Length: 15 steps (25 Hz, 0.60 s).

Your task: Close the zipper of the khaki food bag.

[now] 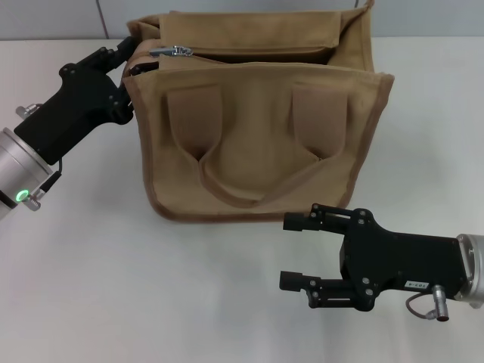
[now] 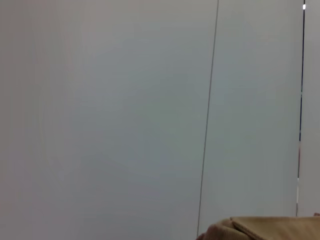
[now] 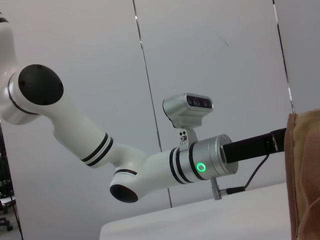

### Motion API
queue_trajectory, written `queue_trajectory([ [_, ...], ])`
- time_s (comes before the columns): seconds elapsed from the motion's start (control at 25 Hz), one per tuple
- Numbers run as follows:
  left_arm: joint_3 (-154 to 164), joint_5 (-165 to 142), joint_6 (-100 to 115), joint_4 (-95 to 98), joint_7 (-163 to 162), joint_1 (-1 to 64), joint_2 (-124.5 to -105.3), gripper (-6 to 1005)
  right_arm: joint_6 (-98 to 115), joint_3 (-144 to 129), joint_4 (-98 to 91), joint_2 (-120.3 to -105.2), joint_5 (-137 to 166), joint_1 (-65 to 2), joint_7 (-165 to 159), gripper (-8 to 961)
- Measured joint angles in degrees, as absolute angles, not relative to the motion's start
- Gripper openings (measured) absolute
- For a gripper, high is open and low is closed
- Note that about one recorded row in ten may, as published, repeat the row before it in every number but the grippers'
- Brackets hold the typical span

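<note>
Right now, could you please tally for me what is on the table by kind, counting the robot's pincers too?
Khaki food bags: 1, the khaki food bag, top still open.
Zipper pulls: 1, the silver pull at the bag's left end.
Pincers: 2, the left pincer at the bag's left end, the right pincer open in front of the bag.
Total: 4.

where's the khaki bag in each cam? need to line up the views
Head view: the khaki bag fills the upper middle, standing on the table, handle side facing the camera.
Left wrist view: only a strip of its top edge shows, at the lower right corner.
Right wrist view: one trimmed side runs down the right border.
Shared landmark: the left gripper at the bag's corner; its arm reaches the same bag edge in the right wrist view.
</note>
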<state>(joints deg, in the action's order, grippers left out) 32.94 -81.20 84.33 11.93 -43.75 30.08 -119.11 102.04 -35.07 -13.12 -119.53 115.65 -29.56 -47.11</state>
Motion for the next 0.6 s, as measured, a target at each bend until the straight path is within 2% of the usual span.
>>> queue_trajectory([
  [0.24, 33.02, -81.14, 86.30, 12.00, -42.94, 29.48, -119.15, 350, 101.89, -34.76, -13.09, -119.53, 115.64, -29.22, -47.11, 763],
  [0.6, 32.71, -80.41, 89.37, 10.35, -38.22, 28.42, -119.15, 145, 101.24, -34.51, -13.05, -119.53, 115.29, -29.48, -47.11, 762],
])
